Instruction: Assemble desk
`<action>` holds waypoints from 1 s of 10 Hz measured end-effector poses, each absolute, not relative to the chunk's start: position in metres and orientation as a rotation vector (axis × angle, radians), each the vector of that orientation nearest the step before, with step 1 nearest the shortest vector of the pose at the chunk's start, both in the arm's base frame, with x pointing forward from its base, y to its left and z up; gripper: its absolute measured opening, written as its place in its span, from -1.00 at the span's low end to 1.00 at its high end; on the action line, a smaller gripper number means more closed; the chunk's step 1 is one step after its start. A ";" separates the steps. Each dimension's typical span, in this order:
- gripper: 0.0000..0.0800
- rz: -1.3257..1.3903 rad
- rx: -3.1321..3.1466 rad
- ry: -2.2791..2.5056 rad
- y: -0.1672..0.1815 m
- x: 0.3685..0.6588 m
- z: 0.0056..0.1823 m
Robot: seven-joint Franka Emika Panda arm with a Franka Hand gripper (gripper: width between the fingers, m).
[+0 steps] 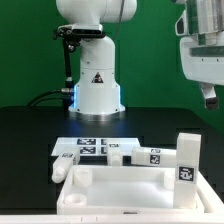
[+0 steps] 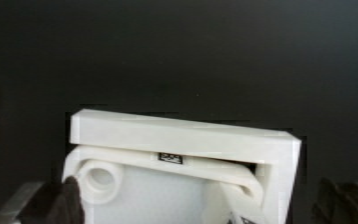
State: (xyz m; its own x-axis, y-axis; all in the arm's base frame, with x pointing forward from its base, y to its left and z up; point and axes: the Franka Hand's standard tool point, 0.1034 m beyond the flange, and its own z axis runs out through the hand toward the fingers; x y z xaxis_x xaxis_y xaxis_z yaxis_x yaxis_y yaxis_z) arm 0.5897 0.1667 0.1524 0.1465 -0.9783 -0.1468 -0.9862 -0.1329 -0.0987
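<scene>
In the exterior view I saw the arm's fingers [image 1: 208,97] hanging high over the black worktop [image 1: 30,130], toward that view's right and well apart from every part. Below, the desk's tabletop panel [image 1: 120,190] lay flat, rim up. One leg [image 1: 187,160] stood upright at its corner on the exterior view's right, though I could not tell whether it sat in a socket. The other legs [image 1: 150,156] lay just behind the panel, beside the marker board [image 1: 85,147]. The wrist view gave me what that one could not. The fingers [image 2: 34,200] were spread wide and pinching nothing. Between them, farther down, lay a panel corner with its round socket [image 2: 101,182] and a small tag [image 2: 169,157].
</scene>
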 end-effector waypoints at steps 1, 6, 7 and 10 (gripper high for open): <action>0.62 0.066 -2.301 1.879 0.167 0.588 0.151; 0.62 0.010 -2.352 1.779 0.146 0.540 0.111; 0.62 0.010 -2.353 1.776 0.146 0.540 0.111; 0.62 -0.032 -2.248 1.867 0.134 0.529 0.101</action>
State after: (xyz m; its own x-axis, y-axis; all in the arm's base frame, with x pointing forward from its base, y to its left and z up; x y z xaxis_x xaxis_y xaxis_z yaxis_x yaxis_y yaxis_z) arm 0.5291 0.1340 0.1010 0.1932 -0.9735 -0.1224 -0.9687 -0.1694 -0.1813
